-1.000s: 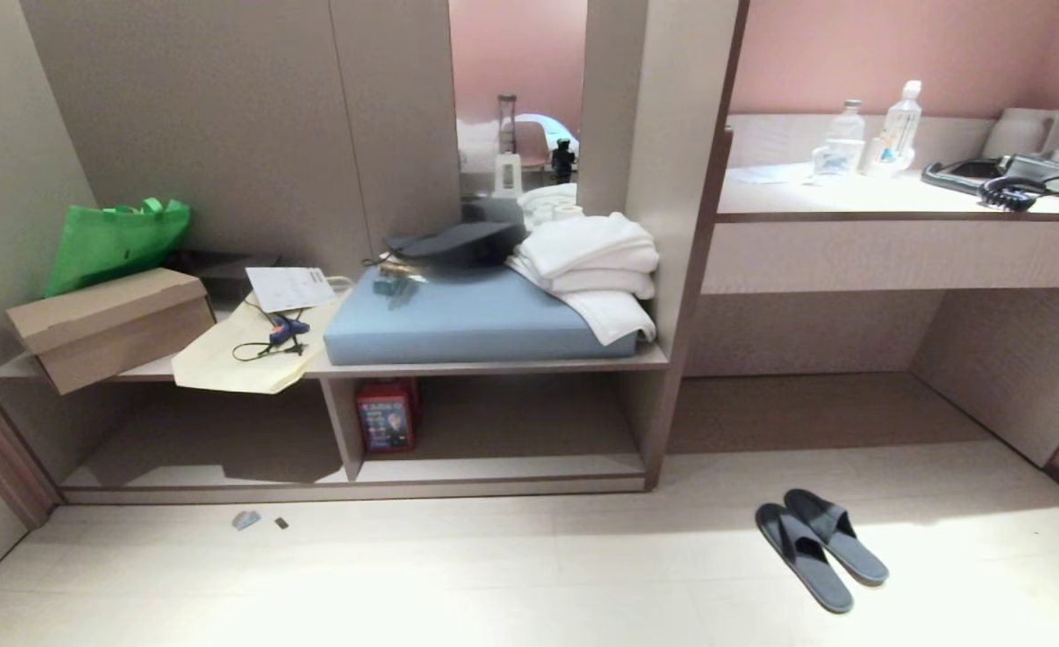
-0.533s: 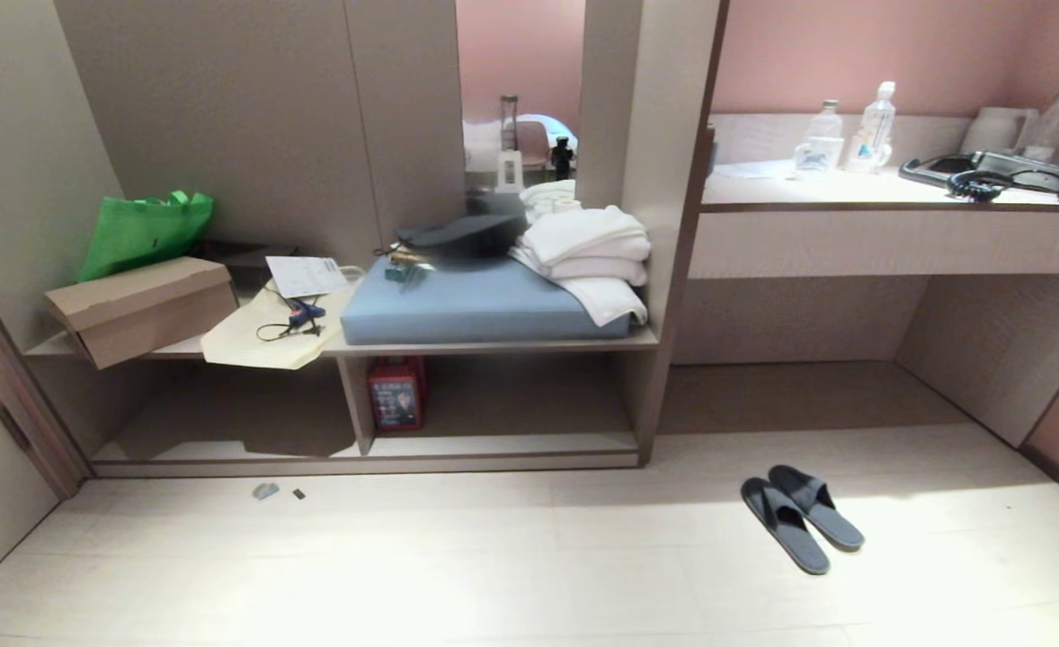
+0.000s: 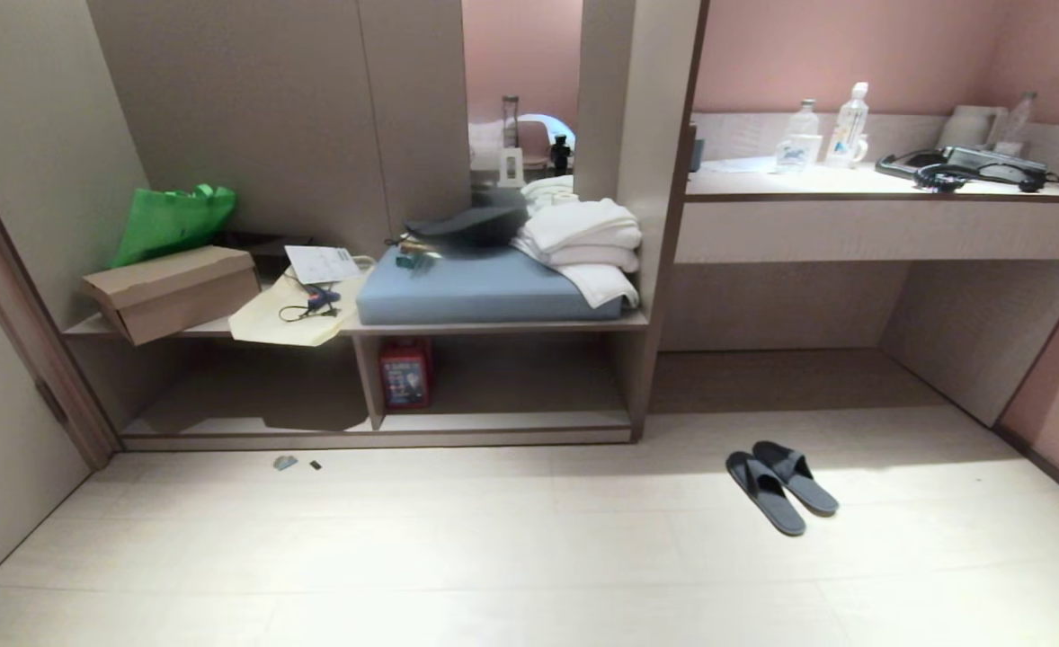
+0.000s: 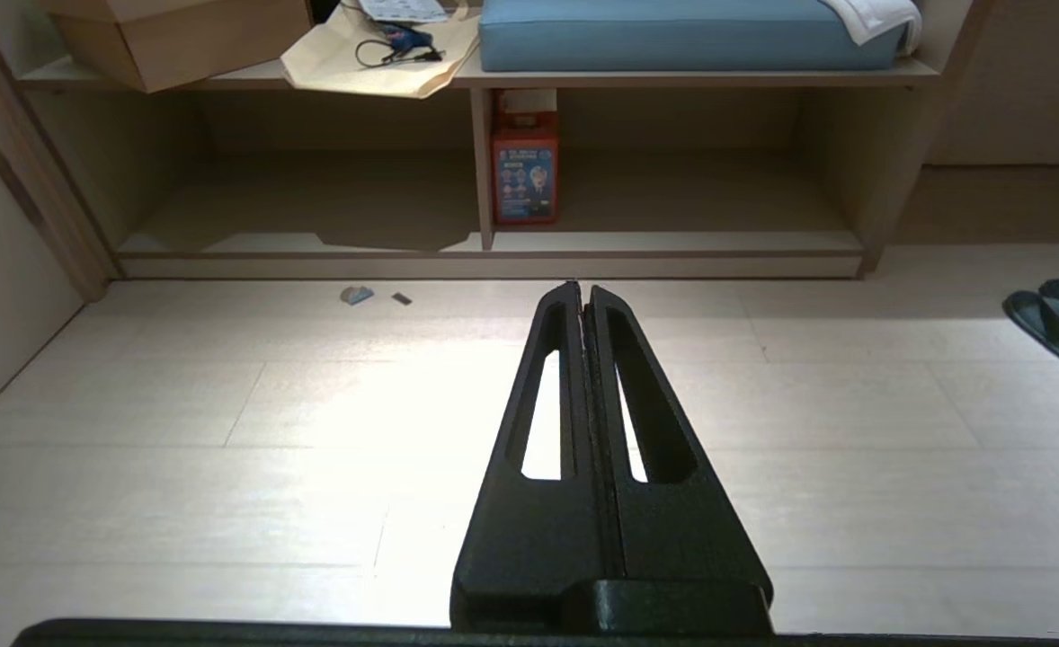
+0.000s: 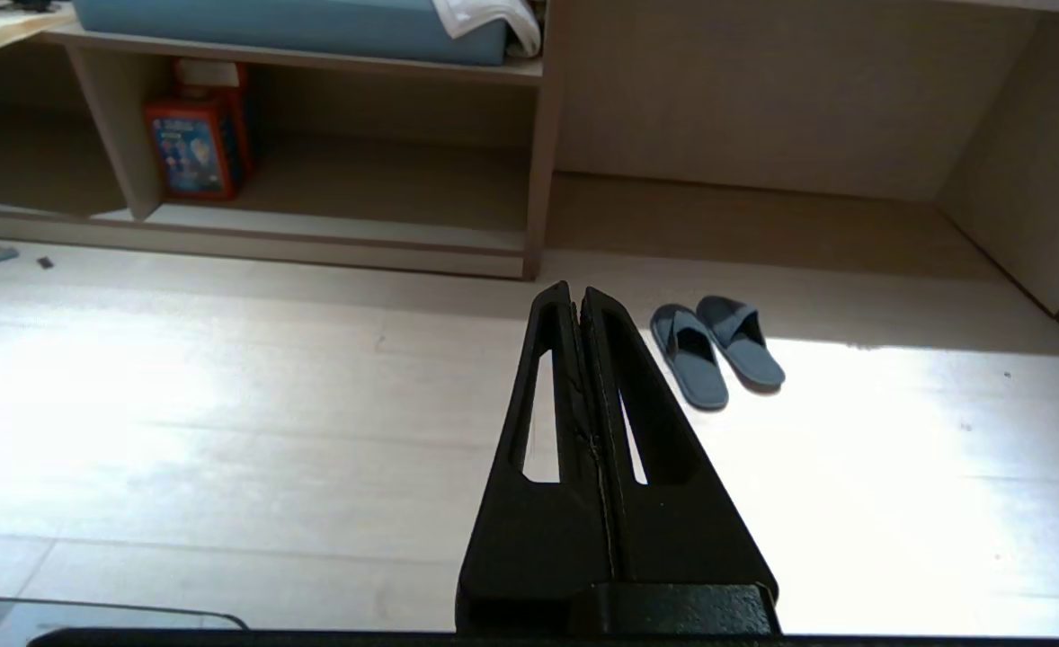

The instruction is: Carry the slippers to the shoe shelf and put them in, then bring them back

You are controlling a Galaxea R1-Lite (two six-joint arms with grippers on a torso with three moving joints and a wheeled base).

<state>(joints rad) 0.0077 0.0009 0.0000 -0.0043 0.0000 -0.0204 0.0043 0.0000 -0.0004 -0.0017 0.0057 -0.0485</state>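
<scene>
Camera has backed off; slippers (image 3: 781, 490) unmoved on floor, right of shoe shelf (image 3: 493, 422); both grippers apparently pressed together.

The matte black plastic left gripper (image 4: 582, 289) is showing two long tapering fingers (image 4: 547, 377), each widening from a narrow rounded tip to a broad base and each pierced by one slim elongated slot. A thicker black crossbar is capping the base. The matte black plastic right gripper (image 5: 576, 292) is showing the same twin slotted fingers (image 5: 543, 377), with a rough, slightly jagged seam running where their inner edges meet.
</scene>
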